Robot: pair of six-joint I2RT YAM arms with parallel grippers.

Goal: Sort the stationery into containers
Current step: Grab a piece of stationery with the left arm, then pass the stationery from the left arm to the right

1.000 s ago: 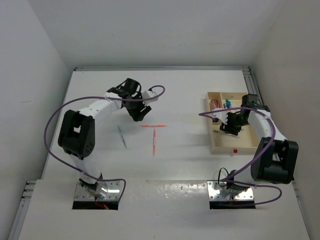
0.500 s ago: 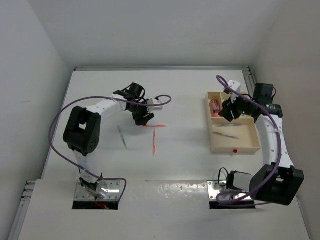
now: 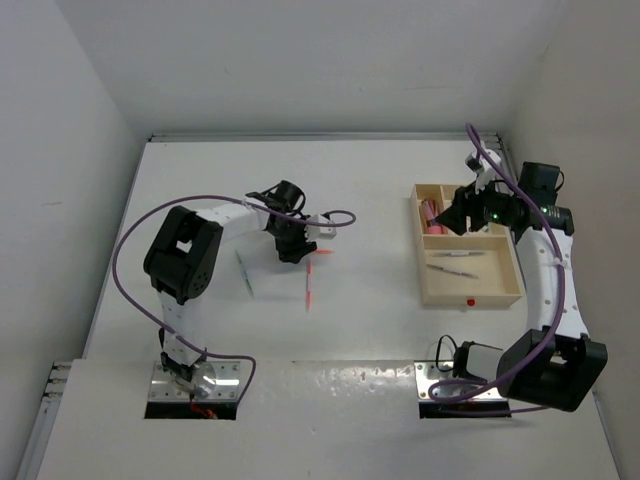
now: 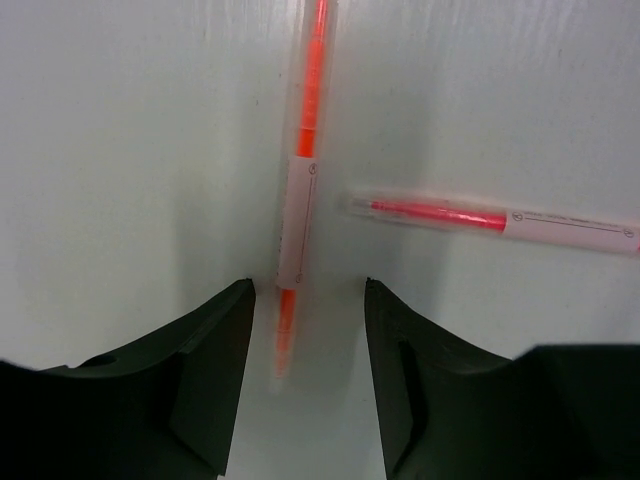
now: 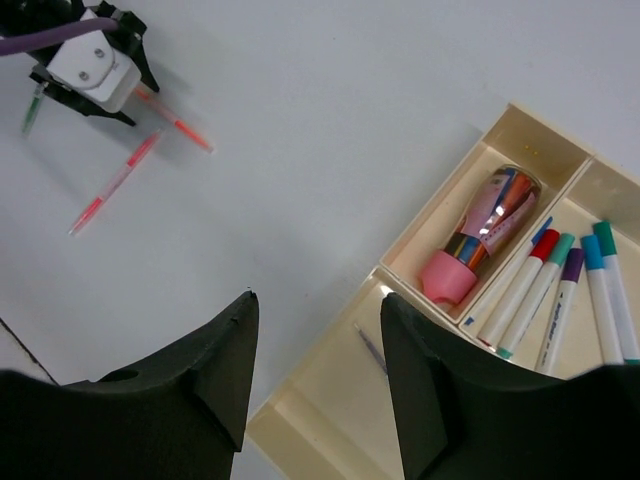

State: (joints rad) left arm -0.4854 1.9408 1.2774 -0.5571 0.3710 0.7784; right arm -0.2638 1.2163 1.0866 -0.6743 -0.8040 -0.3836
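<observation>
A: Well left of the tray (image 3: 421, 262), watching the left gripper (image 4: 307, 290). Hangs low over an orange-red pen (image 4: 300, 200), straddling its near end with fingers (image 4: 215, 370) apart and daylight on both sides. Not clamped on anything yet.

B: And the right gripper (image 5: 315, 310)?

A: Poised above the tray, likewise spread, holding nothing.

B: Worries from here?

A: Judging by the wrist view, could pinch it at the end of the label band, so might pivot or squirt out on closing. Sits closer to one finger than the other, too; could get shoved sideways rather than caught. Lies just beside a second orange-red pen (image 4: 480, 218), not quite touching, set crosswise like a T. Might drag that one along or knock it farther from the tray. Slim, round and smooth-looking, so probably quick to roll.

B: Look of the stationery?

A: Translucent orange-red barrels, each with a white label band, both well left of the tray. Farther left again, a thin grey-green pen (image 3: 244, 272). Inside the tray: white markers (image 5: 560, 290) with teal, red, blue and purple caps, packed side by side in one small section. Next door, a stubby multicoloured piece (image 5: 478, 245) with a pink end. Alone in the larger section, two thin pens (image 5: 372, 350), too small to tell more.
</observation>
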